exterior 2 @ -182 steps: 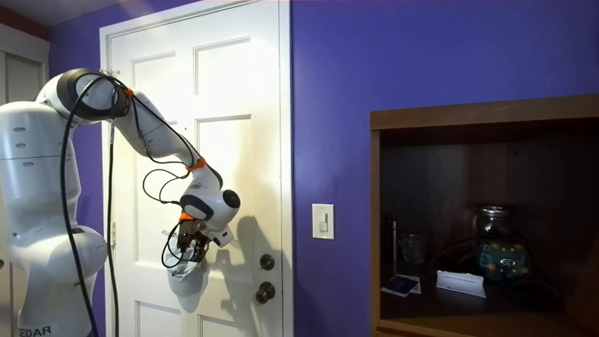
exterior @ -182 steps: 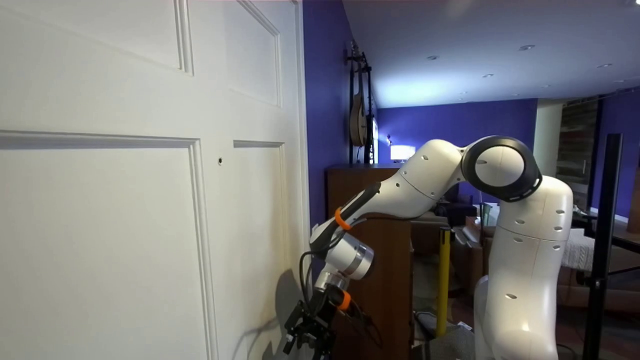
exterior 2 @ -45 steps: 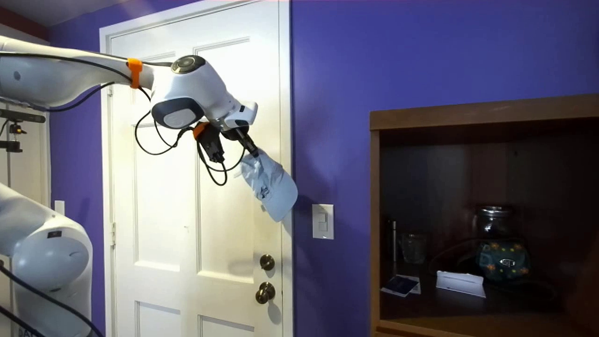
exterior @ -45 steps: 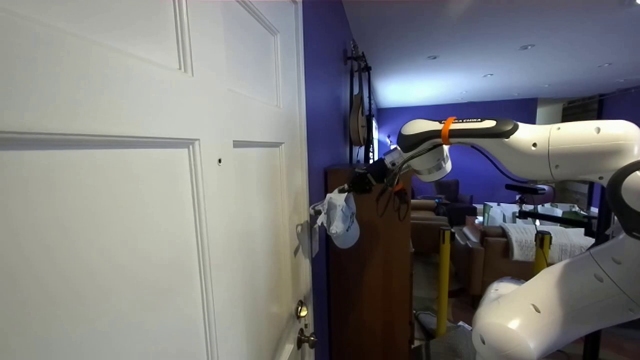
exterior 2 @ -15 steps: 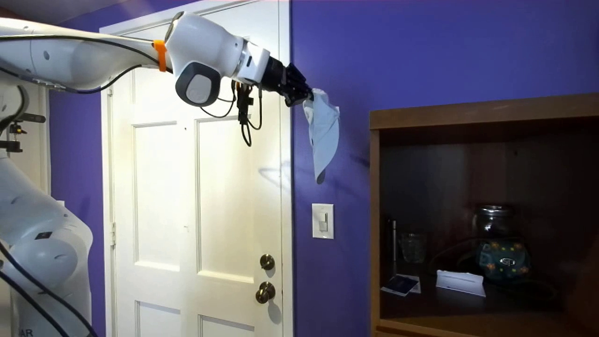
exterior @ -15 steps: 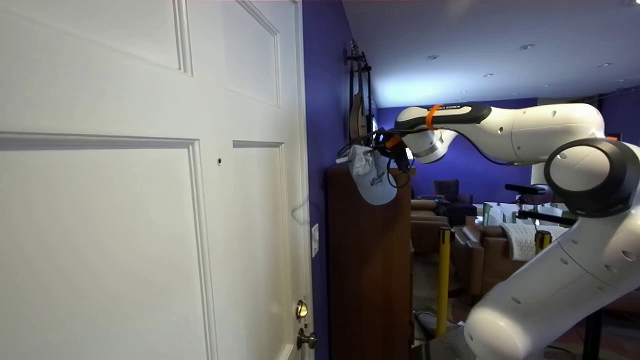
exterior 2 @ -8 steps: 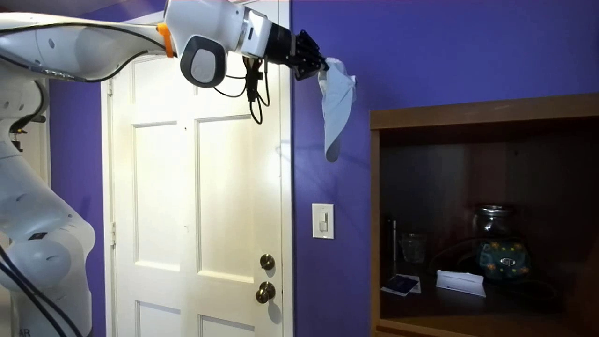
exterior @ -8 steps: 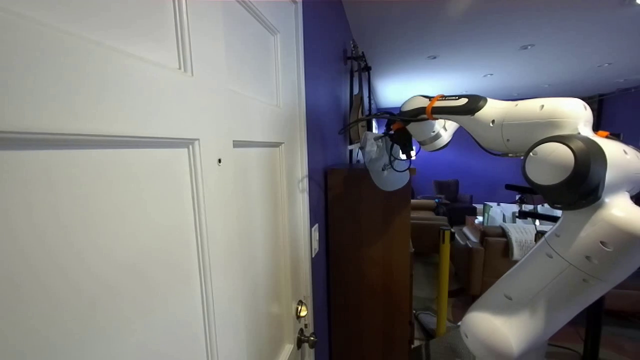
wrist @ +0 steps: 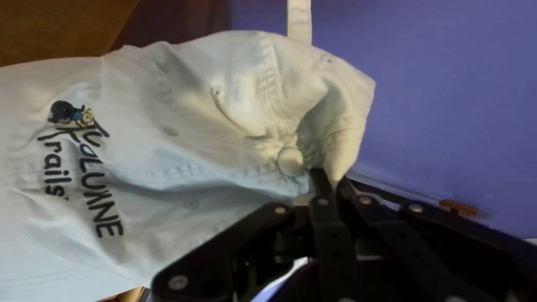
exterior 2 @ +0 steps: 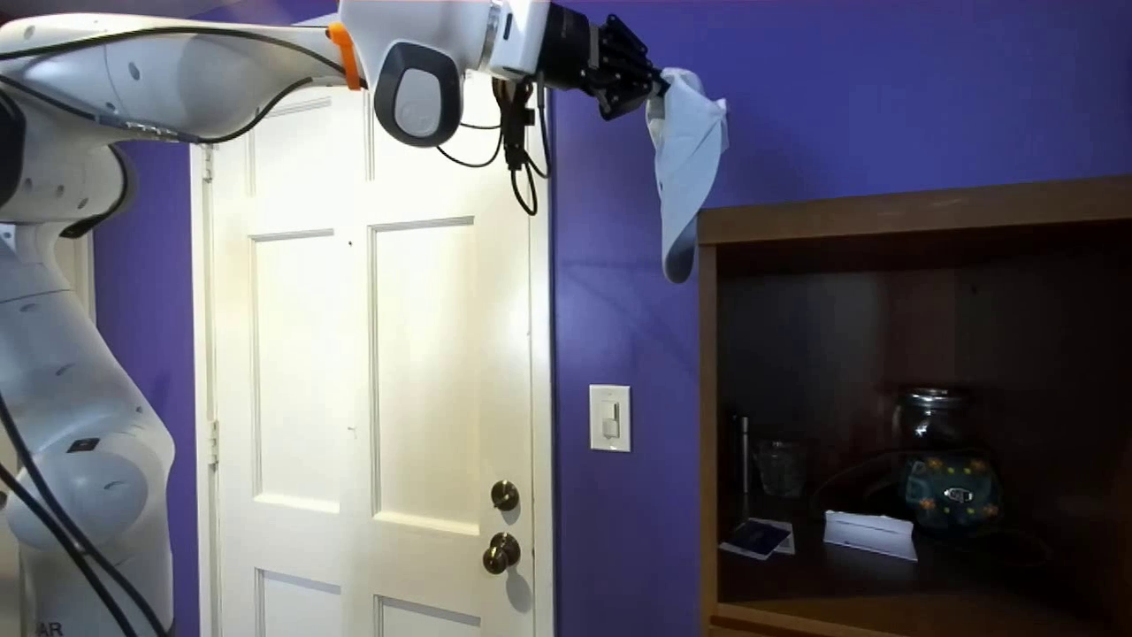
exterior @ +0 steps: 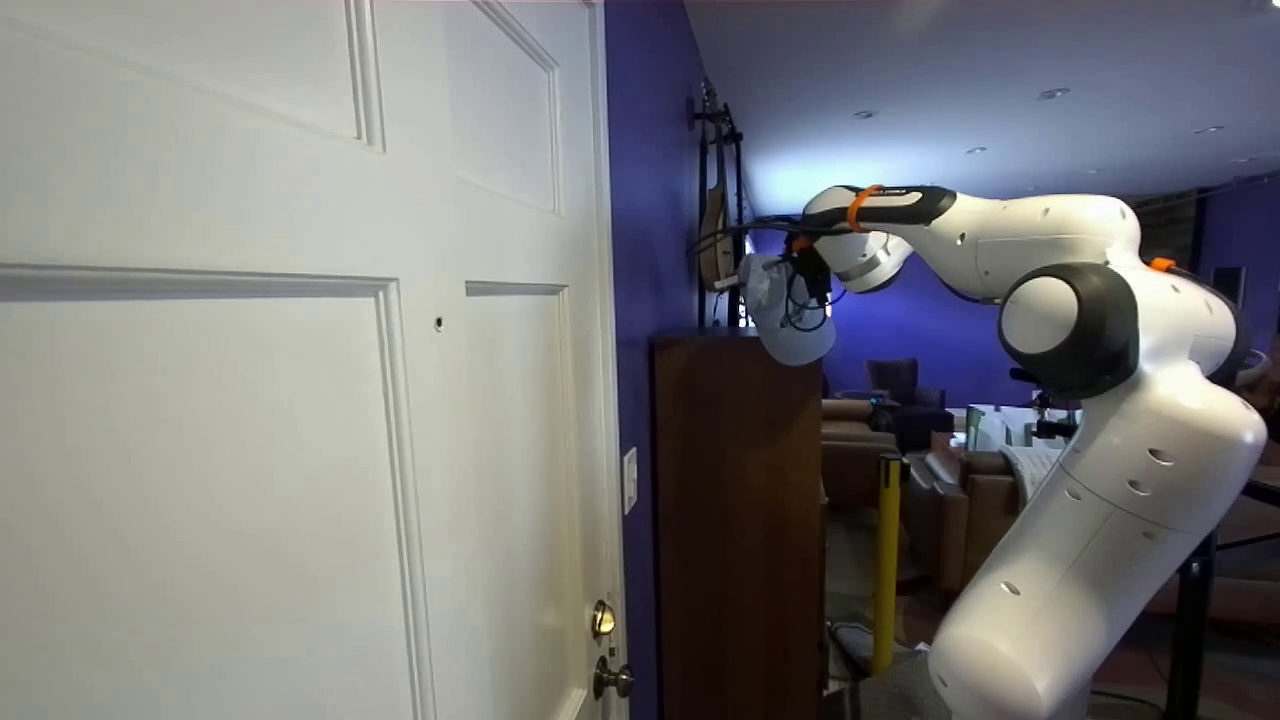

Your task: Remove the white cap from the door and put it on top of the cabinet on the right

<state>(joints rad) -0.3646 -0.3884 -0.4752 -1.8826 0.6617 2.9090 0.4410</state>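
Note:
The white cap [exterior 2: 685,159] dangles from my gripper [exterior 2: 659,86], brim down, beside the cabinet's upper left corner. Its brim end hangs lower than the cabinet's top edge [exterior 2: 920,211] in that exterior view; whether they touch I cannot tell. The wrist view shows the gripper [wrist: 333,180] shut on a pinch of fabric near the button of the cap [wrist: 168,126], with printed lettering to the left. The dark brown cabinet [exterior: 735,520] stands against the wall, and the cap [exterior: 795,340] appears over its top corner there. The white door [exterior: 230,450] carries no cap now.
Guitars [exterior: 717,240] hang on the purple wall above and behind the cabinet. A jar [exterior 2: 936,420], a patterned bag [exterior 2: 951,494] and cards [exterior 2: 871,535] sit on its inner shelf. A light switch [exterior 2: 610,418] and a brass knob [exterior 2: 501,553] lie left of it.
Twelve seconds ago the cap was against the door with the gripper at it. Over the last second the gripper has carried it up and across towards the cabinet, staying shut.

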